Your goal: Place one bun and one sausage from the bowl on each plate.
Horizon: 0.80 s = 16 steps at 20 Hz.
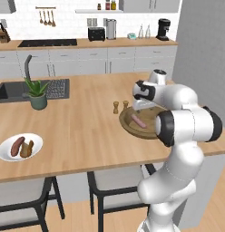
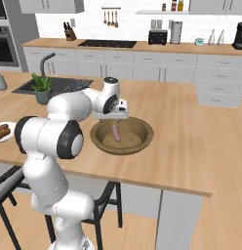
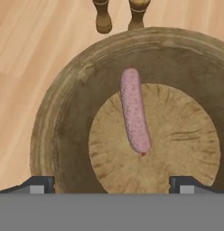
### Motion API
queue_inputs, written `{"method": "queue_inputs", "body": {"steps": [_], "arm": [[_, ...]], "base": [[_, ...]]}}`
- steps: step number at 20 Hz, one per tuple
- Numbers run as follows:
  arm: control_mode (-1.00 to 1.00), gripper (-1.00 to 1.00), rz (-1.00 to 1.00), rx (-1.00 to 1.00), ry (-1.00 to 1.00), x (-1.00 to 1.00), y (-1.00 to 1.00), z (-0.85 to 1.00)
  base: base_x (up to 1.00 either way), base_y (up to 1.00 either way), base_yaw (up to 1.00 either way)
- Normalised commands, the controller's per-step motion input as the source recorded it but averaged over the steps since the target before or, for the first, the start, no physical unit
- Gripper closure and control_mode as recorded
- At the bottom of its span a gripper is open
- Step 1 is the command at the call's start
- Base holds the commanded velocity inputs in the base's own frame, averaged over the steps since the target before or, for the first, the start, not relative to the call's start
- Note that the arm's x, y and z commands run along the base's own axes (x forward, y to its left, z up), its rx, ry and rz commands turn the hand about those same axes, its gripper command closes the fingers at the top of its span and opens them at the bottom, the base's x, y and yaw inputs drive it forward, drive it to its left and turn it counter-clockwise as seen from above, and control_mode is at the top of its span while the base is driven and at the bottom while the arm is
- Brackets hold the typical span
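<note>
At the far left of the left base view, near the island counter's front edge, sits the white plate. It carries the reddish-brown sausage with a golden-brown bun touching it at its 3 o'clock side. Further back, at about 1 o'clock from that plate, a potted plant stands just in front of the dark sink.

Toward the middle of the counter, two small wooden shakers stand upright side by side, just beside the wooden bowl at its 11 o'clock rim. In the hand view they appear at 12 o'clock, just outside the rim.

The bowl holds the pale pink sausage, which lies on the lighter flat floor of the bowl, reaching from the centre up the darker slope toward 12 o'clock. No bun can be made out in the bowl.

The gripper hovers directly above the bowl, pointing down. Its jaws are spread wide and hold nothing; the two dark fingertips stand well apart at 8 and 4 o'clock of the hand view, with the sausage's near end between and above them, touching neither.
</note>
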Motion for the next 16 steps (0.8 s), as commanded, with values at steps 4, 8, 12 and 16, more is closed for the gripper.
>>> {"method": "queue_inputs", "body": {"steps": [4,8,12,16], "arm": [[-1.00,-1.00,0.07,0.00,0.00,0.24,0.00,-0.17],[-1.00,-1.00,0.08,0.00,0.01,0.04,-0.01,-0.20],[-1.00,-1.00,0.07,0.00,0.00,0.06,-0.06,-0.41],[-1.00,-1.00,0.07,0.02,0.00,0.02,-0.25,-0.51]], "base": [[0.00,0.00,0.00],[0.00,0.00,0.00],[0.00,0.00,0.00],[0.00,0.00,0.00]]}}
